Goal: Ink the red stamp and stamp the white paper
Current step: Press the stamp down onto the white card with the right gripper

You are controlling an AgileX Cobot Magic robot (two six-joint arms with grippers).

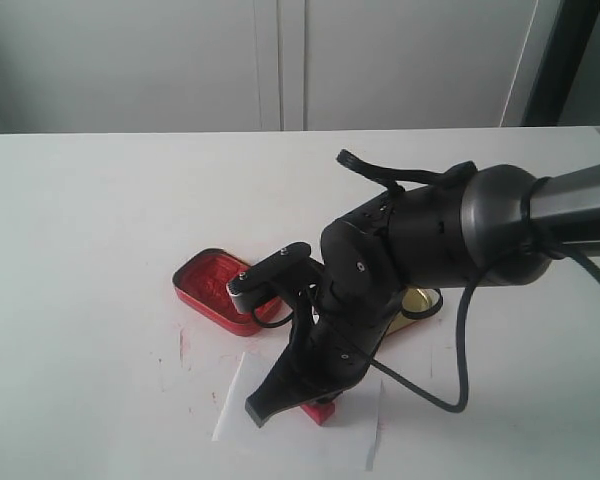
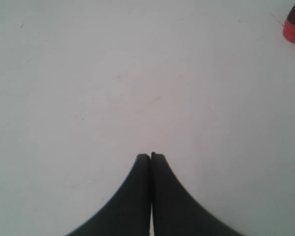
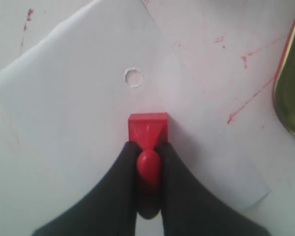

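Right pincer (image 3: 148, 147) closed on the knobbed handle of the red stamp (image 3: 148, 129), one black finger on either side of the knob. The stamp's square base lies over the white paper (image 3: 78, 98), just beside the small punched hole (image 3: 133, 77); whether the base presses on the sheet cannot be told. In the exterior view the stamp shows as a small red block under the right arm, on the near part of the sheet. The paper lies flat on the white desk (image 2: 137, 73), askew to the desk's edges. The open red tin (image 1: 212, 285) of red paste stands on the desk beyond the paper, to the left of the right arm. The gold-coloured tin lid (image 3: 291, 93) lies near the paper's other side, apart from it and partly hidden by the arm in the exterior view. Thin red ink streaks (image 3: 246, 103) mark the desk between the paper and the lid. Left pincer (image 2: 151, 157) with its two fingers pressed together and nothing between them, above bare desk; one red corner of the tin shows at the edge of the left wrist view
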